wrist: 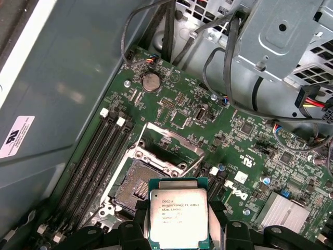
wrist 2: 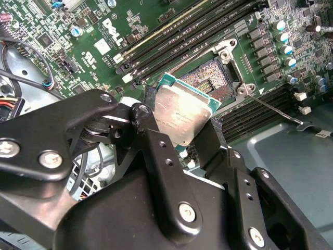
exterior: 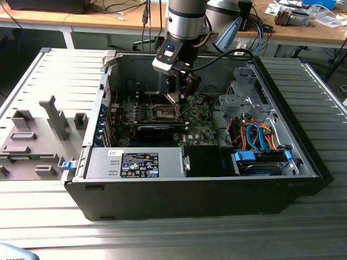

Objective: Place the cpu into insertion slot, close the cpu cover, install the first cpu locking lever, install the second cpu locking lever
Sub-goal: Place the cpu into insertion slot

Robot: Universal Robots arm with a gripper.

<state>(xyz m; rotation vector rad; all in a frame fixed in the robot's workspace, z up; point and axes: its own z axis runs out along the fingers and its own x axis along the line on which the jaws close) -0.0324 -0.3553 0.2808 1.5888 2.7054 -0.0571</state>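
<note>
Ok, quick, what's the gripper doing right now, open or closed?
Gripper: part open, holding the cpu near the insertion slot, not yet seated in it.

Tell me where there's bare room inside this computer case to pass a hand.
Free: the bare grey case panel beside the memory slots, in the first wrist view. The open socket is bare too, but the claw hangs over it, holding the cpu. Crowded: the cables by the drive cage, at the exterior view's right.

One cpu (wrist: 178, 219), one socket (wrist: 134, 190), one cover (wrist: 169, 148) (open).
</note>
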